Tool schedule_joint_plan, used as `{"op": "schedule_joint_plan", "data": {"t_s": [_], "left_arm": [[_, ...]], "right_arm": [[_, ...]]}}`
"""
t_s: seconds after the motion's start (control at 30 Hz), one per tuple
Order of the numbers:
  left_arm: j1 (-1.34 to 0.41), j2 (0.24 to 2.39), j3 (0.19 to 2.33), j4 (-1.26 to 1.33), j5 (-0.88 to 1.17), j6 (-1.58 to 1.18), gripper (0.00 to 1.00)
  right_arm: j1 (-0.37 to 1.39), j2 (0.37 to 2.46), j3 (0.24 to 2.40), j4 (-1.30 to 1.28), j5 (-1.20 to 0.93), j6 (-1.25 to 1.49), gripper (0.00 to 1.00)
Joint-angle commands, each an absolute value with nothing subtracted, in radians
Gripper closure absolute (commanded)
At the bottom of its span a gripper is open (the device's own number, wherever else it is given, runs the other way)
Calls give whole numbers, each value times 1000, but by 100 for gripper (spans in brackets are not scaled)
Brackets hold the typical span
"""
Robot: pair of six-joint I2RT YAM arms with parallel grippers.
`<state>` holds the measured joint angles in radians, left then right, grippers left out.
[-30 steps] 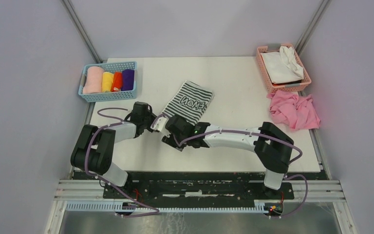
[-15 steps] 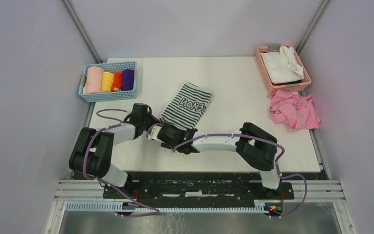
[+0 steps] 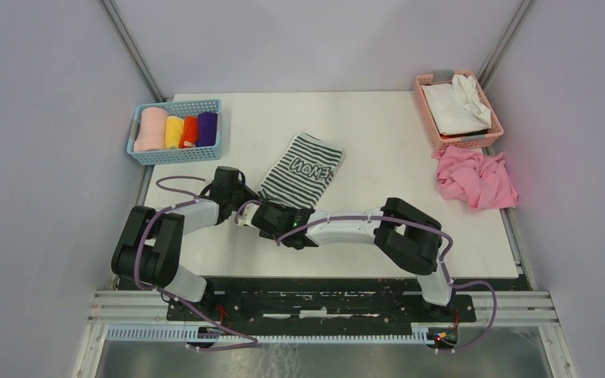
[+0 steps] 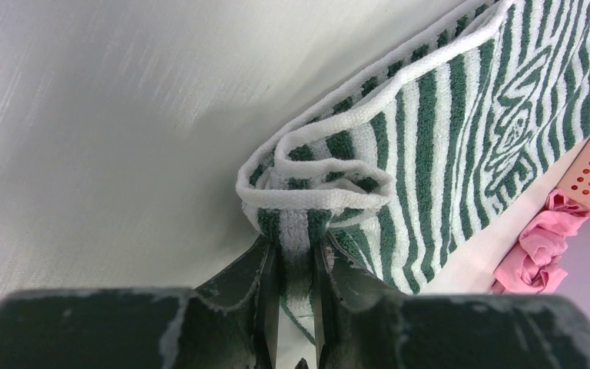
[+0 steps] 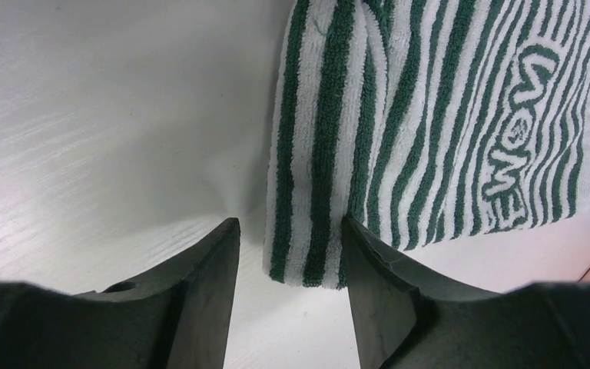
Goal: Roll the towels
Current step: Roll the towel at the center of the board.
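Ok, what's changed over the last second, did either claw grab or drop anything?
The right arm folded in, its elbow swinging left, and the right claw came down slightly. It is open, with a finger on either side of the striped towel at its near corner. Nothing was taken or released. The left claw stays shut on the towel's folded near end. The towel and the pink cloth have not moved.

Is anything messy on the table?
Yes. The pink cloth lies in a crumpled heap at the right edge of the table, beside the pink basket rather than in it.
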<state>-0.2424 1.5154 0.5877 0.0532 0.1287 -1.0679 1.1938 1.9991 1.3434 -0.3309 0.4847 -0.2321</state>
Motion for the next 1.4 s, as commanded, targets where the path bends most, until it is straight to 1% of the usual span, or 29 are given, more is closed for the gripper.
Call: {"op": "schedule_joint_plan", "data": {"t_s": [0.0, 0.23, 0.37, 0.43, 0.5, 0.57, 0.63, 0.73, 0.77, 0.83, 0.9, 0.97, 1.03, 1.1, 1.2, 1.37], "left_arm": [[-247, 1530, 555, -80, 74, -1014, 75], [-247, 1527, 554, -88, 61, -1008, 75], [-247, 1535, 558, -89, 57, -1005, 75], [-248, 1540, 560, -89, 56, -1002, 75], [-247, 1541, 562, -91, 57, -1002, 75], [-246, 1535, 565, -99, 54, -1002, 74], [-246, 1516, 566, -114, 50, -1000, 73], [-247, 1459, 563, -145, 39, -991, 70], [-247, 1432, 561, -162, 34, -989, 68], [-247, 1373, 555, -199, 27, -986, 65], [-247, 1306, 545, -235, 20, -985, 59], [-247, 1232, 542, -279, 12, -983, 52], [-247, 1143, 546, -326, 2, -973, 43], [-248, 1074, 552, -373, -6, -966, 36], [-247, 986, 544, -404, 17, -965, 31], [-246, 901, 504, -402, 93, -977, 25]], "right_arm": [[1190, 2043, 1396, -338, 521, -228, 40], [1142, 2093, 1396, -371, 512, -187, 40], [1115, 2103, 1388, -403, 460, -162, 42], [1107, 2116, 1387, -423, 442, -151, 45], [1100, 2128, 1383, -450, 422, -140, 53], [1099, 2125, 1374, -470, 384, -125, 64], [1099, 2101, 1357, -494, 303, -108, 74], [1091, 2031, 1327, -514, 139, -76, 94], [1083, 2006, 1319, -519, 70, -65, 99], [1061, 1964, 1308, -526, -77, -35, 100], [1034, 1934, 1307, -531, -240, -7, 100], [1002, 1915, 1306, -517, -408, 35, 99], [960, 1911, 1307, -495, -539, 90, 100], [902, 1921, 1307, -463, -654, 152, 100], [829, 1962, 1305, -397, -818, 258, 99], [755, 2058, 1290, -232, -1021, 432, 99]]}}
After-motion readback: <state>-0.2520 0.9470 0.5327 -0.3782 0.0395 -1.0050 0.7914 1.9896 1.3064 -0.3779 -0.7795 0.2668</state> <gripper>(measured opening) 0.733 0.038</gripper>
